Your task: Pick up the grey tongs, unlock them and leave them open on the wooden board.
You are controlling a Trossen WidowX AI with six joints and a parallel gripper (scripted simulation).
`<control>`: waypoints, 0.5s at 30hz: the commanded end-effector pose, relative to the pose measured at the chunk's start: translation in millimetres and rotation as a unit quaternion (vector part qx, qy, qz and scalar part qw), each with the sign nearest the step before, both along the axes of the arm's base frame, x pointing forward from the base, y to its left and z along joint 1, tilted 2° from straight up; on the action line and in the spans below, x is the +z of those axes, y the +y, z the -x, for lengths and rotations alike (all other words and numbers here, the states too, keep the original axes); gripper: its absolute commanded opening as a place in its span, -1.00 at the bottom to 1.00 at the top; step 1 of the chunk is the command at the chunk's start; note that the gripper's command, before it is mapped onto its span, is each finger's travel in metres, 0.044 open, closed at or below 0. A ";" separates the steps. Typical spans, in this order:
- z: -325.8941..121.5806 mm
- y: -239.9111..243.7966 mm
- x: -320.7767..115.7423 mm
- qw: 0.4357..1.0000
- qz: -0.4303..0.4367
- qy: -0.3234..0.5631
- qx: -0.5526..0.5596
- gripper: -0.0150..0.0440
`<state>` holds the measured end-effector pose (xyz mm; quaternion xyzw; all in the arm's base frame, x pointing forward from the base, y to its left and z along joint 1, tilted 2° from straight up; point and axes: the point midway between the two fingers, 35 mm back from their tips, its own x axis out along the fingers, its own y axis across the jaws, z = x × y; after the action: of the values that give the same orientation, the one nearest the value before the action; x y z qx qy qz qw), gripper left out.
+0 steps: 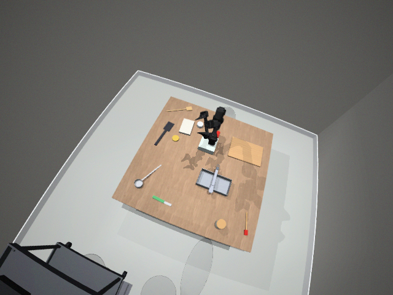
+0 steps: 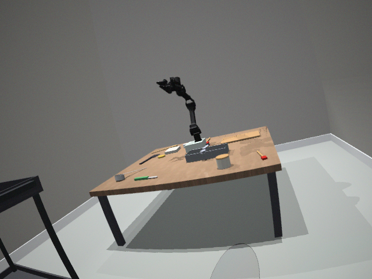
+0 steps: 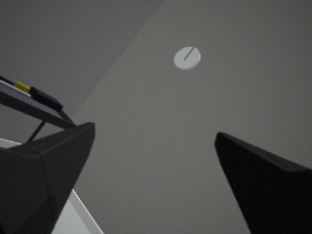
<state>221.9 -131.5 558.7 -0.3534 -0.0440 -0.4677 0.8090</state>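
The grey tongs (image 1: 214, 180) (image 2: 206, 149) lie across the roasting tin (image 1: 204, 178) (image 2: 198, 156), over its long walls, with both ends past the rims. Their arms look together; the lock is too small to make out. The wooden board (image 1: 238, 155) (image 2: 243, 137) lies flat near the table's right edge, with nothing on it. My gripper (image 1: 197, 126) (image 2: 158, 85) (image 3: 157, 134) is open and empty. It is raised high above the table, well away from the tongs, and the wrist view shows only wall, floor edge, a pale round disc with a dark line and another stand between and around the fingers.
A wooden-lidded jar (image 1: 220, 224) (image 2: 223, 162) and a red-headed tool (image 1: 245, 232) (image 2: 263, 157) are near the front right. A ladle (image 1: 138, 183) (image 2: 120, 177) and green-handled knife (image 1: 158, 199) (image 2: 142, 178) lie front left. A black spatula (image 1: 168, 126), yellow disc (image 1: 175, 137) and white block (image 1: 186, 126) lie back left.
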 end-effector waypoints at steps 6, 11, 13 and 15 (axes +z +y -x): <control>-42.5 4.1 -27.4 0.997 -0.014 0.051 0.049 0.39; -95.2 14.4 -72.3 0.985 -0.038 0.120 0.118 0.39; -117.1 19.5 -96.4 0.975 -0.061 0.152 0.151 0.39; -135.2 24.0 -123.6 0.963 -0.089 0.178 0.181 0.39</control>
<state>328.7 -113.7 474.9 -0.3608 0.0405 -0.2993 0.8824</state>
